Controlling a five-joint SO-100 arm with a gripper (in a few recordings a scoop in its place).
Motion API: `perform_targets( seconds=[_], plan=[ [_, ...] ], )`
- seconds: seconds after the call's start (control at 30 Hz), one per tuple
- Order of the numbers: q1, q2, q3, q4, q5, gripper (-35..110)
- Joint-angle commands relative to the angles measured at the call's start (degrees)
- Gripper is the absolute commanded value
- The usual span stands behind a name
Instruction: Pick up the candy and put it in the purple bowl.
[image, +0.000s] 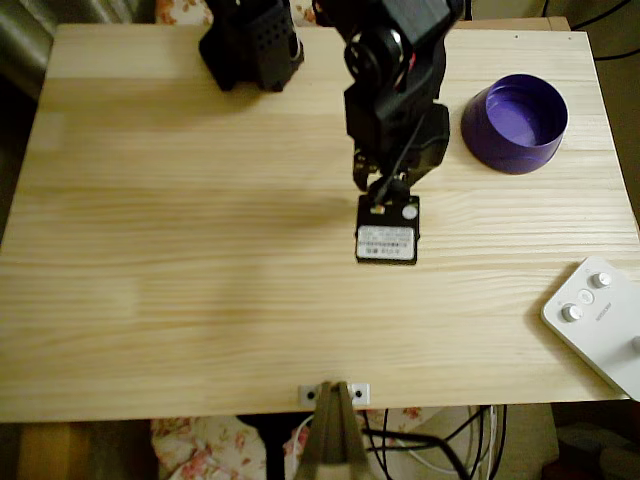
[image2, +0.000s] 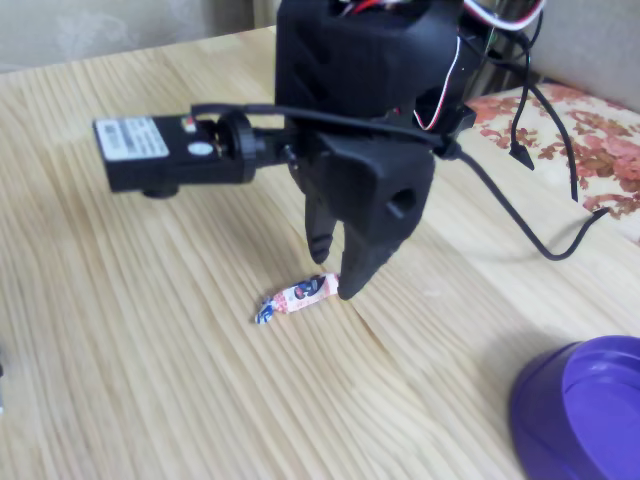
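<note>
On the table (image2: 120, 330), one candy (image2: 297, 296) lies under the spread tool (image2: 335, 272) (one purple bowl (image2: 570, 410) nearby).

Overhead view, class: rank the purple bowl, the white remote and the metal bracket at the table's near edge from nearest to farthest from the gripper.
1. Purple bowl, upper right of the gripper.
2. Metal bracket, below, at the table's edge.
3. White remote, lower right corner.
</note>
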Motion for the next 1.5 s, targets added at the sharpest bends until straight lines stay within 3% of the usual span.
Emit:
perform_targets(
  seconds=[0.0, 1.07, 1.47],
  plan=[
    [0.2, 0.4, -5.4, 0.9, 0.2, 22],
    [1.1, -8.9, -9.5, -1.5, 1.1, 20],
    [1.2, -8.8, -8.1, -2.7, 1.8, 10]
  ],
)
